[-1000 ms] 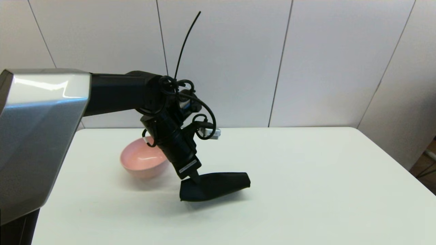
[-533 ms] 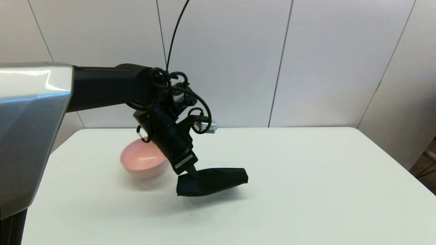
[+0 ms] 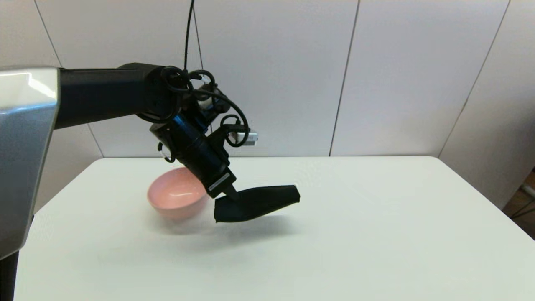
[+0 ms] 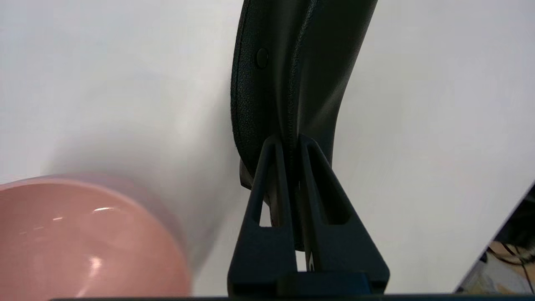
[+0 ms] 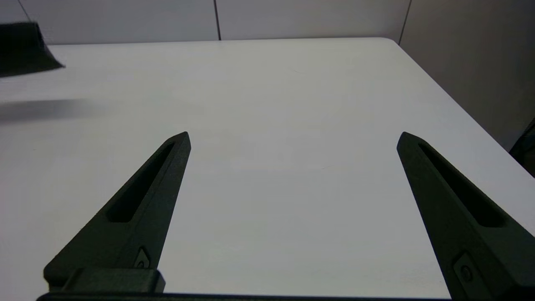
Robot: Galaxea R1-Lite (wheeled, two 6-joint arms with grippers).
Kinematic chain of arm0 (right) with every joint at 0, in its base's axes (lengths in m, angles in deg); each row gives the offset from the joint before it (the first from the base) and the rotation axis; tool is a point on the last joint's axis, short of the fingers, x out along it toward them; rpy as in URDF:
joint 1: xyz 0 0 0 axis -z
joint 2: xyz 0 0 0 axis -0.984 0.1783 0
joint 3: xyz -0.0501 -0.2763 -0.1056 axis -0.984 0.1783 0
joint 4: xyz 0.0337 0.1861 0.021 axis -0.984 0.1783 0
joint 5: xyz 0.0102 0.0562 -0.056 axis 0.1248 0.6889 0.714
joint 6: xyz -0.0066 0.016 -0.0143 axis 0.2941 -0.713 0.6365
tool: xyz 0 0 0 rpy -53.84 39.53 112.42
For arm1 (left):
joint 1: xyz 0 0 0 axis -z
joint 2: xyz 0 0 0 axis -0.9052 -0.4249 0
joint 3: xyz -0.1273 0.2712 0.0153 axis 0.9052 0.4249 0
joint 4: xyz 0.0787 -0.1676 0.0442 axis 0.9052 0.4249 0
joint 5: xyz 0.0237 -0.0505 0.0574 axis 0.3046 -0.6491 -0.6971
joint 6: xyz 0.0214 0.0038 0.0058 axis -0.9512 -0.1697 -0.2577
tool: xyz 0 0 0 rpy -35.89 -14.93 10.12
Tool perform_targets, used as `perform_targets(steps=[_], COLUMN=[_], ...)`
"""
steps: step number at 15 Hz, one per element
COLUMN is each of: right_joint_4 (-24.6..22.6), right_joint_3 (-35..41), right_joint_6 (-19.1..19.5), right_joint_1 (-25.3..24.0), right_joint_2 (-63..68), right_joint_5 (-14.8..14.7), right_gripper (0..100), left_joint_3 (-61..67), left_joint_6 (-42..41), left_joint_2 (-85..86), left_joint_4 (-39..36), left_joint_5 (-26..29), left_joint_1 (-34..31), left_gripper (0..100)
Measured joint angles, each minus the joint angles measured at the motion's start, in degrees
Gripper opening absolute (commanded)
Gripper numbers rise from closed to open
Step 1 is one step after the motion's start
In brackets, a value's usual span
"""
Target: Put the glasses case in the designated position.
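Now the left gripper (image 3: 231, 196) pinches one end of the glasses case (image 3: 259, 203), lifted above the table (image 3: 376, 234).

A plain white rectangular table (image 3: 376, 234) stands against a wall of pale grey panels (image 3: 284, 75) with thin dark vertical seams. Soft, even light falls across it.

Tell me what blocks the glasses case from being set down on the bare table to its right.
Nothing visible. The glasses case hangs above the white table in the left gripper; the pink bowl sits on its other side. The right gripper waits open, away from it.
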Motion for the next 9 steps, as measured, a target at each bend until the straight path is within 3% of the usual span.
perform_targets(steps=[5,9], right_joint_4=[0.0,0.0], right_joint_3=[0.0,0.0], right_joint_6=[0.0,0.0], right_joint_1=[0.0,0.0], right_joint_2=[0.0,0.0], right_joint_5=[0.0,0.0], right_gripper=[100,100], left_joint_3=[-0.2,0.9], left_joint_6=[-0.1,-0.1], left_joint_2=[3.6,7.0], left_joint_4=[-4.0,-12.0], left_joint_5=[2.5,5.5], left_joint_1=[-2.8,-5.4], left_gripper=[0,0])
